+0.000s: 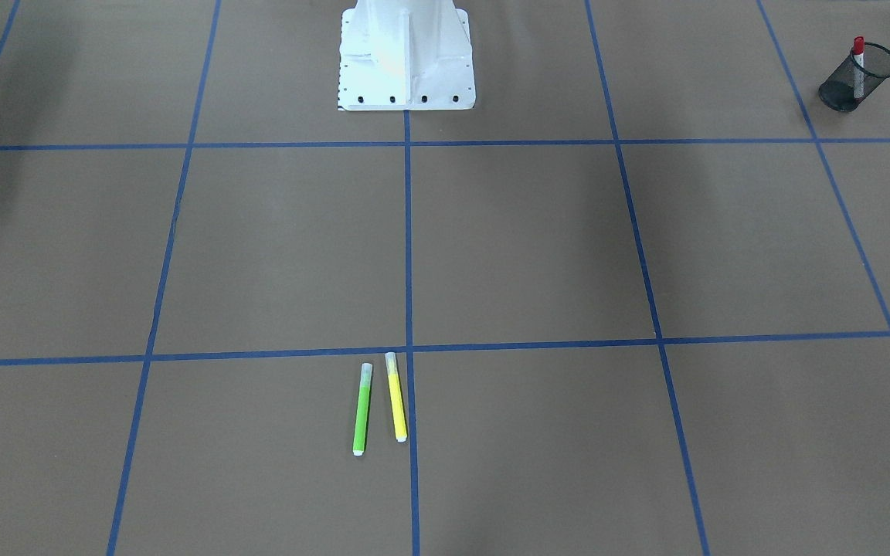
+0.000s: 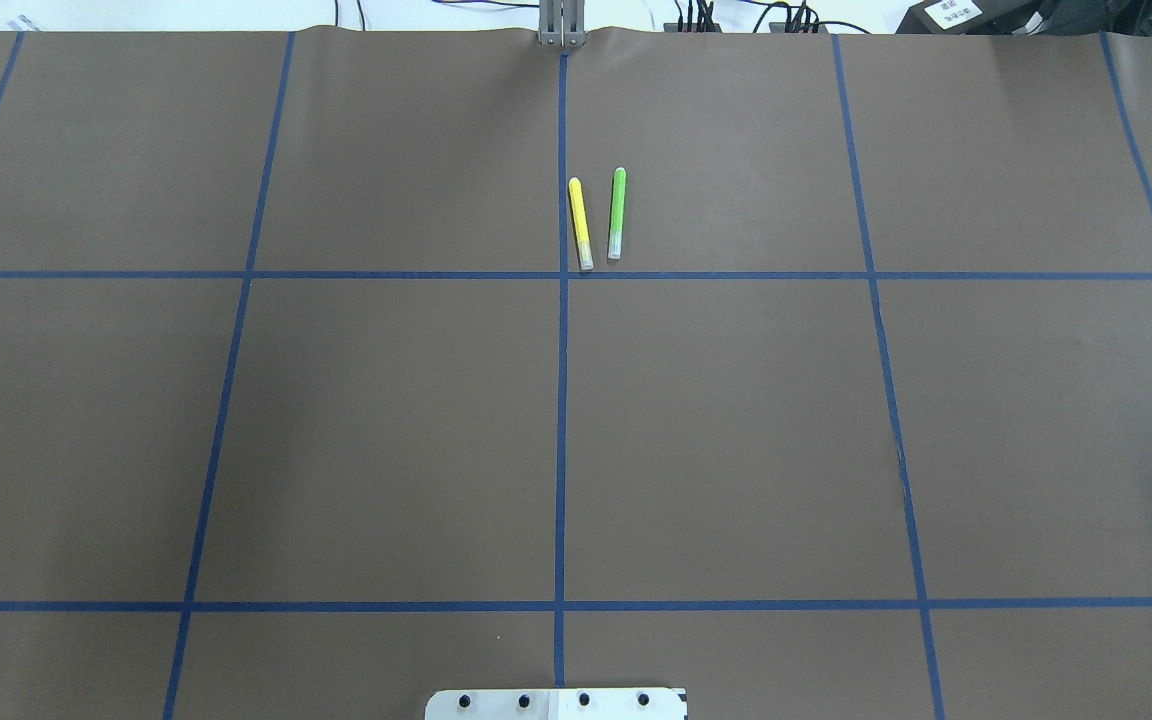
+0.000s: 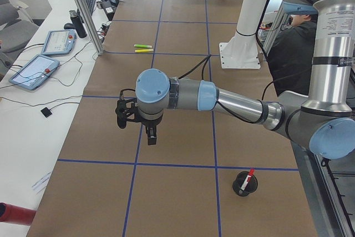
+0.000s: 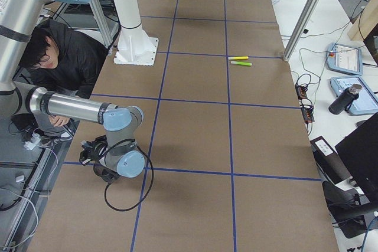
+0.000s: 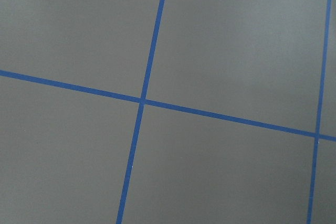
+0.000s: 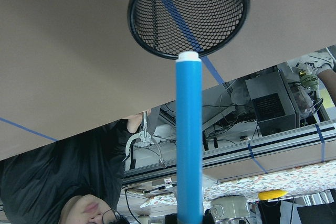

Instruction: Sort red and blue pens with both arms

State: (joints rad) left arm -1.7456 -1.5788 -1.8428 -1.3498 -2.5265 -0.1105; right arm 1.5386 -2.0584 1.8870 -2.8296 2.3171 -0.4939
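Observation:
The red pen stands with its red cap up in a black mesh cup, also seen as the red pen in the exterior left view. The blue pen hangs in the air in my right gripper. Its white end reaches the rim of a second mesh cup. That gripper's fingers are visible in the exterior right view. My left gripper hovers over bare table, well away from the red pen's cup. It is open.
A lime-green marker and a yellow marker lie side by side near the table's far middle. The white robot pedestal stands at the near middle. A person in black leans beside the table by my right arm.

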